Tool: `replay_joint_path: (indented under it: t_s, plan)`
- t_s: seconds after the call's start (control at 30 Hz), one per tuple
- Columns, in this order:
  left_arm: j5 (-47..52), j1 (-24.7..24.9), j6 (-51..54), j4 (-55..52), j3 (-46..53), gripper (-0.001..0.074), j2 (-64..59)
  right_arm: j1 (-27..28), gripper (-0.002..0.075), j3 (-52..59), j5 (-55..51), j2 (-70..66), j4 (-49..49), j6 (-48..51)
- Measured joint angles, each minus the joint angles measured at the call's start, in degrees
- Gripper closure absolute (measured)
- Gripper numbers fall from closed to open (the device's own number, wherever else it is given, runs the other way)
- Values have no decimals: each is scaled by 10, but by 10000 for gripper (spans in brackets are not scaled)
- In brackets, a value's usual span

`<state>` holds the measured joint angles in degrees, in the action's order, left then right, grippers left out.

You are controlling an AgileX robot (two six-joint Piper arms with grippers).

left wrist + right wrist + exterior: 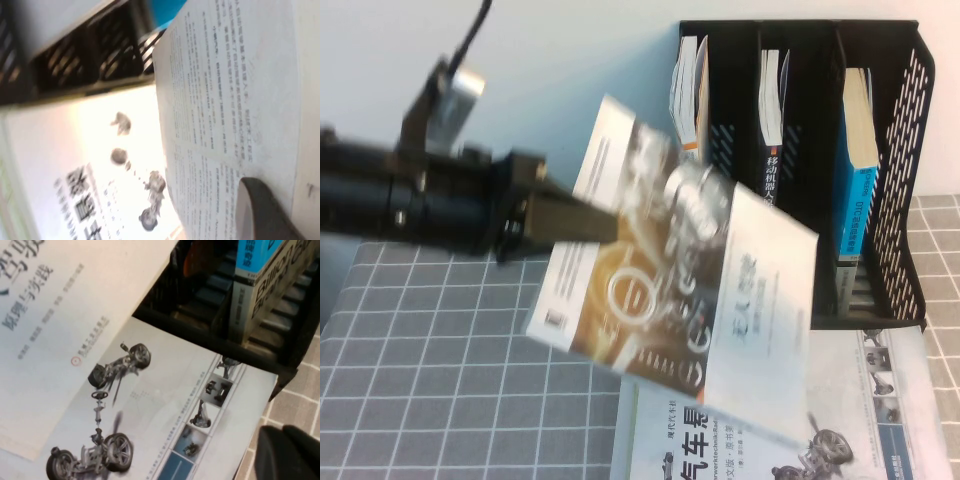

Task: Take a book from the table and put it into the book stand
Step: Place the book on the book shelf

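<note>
My left gripper (582,220) is shut on the left edge of the book (680,270) and holds it tilted in the air, in front of the left and middle slots of the black book stand (910,150). The cover shows dark glowing circles on one half and a black title on white on the other. In the left wrist view one dark finger (262,210) presses on the book's printed white side (235,90). My right gripper (287,455) is shut and empty, well above the table (295,400) beside the stand's front corner (210,335). The book's white half (60,305) hangs lower than the dark half.
A white book with car-part drawings (740,440) lies on the grid cloth (440,350) under the held book; it also shows in both wrist views (90,165) (150,405). Each stand slot holds books, including a blue-spined one (855,200) on the right.
</note>
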<state>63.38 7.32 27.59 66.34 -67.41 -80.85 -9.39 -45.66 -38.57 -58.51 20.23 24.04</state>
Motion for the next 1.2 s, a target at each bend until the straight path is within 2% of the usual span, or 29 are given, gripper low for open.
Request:
replay_joint_path:
  t_s: [0.2,0.4,0.57,0.7,0.93,1.2]
  plan:
    - [-15,68,-91,-85,-154,638,6,0,728,0,-1,32,-35,-36]
    - [-50,133,-178,-145,-307,638,-44,16,729,-3,5,68,-206,-198]
    - [-57,183,-276,-251,-456,638,-130,47,729,-25,-8,94,-326,-304]
    - [-53,211,-364,-342,-569,638,-223,57,729,-44,-22,100,-345,-320]
    - [-42,247,-463,-399,-739,638,-365,57,729,-45,-30,100,-345,-323]
    - [3,263,-539,-525,-790,638,-404,57,729,-45,-31,100,-332,-323]
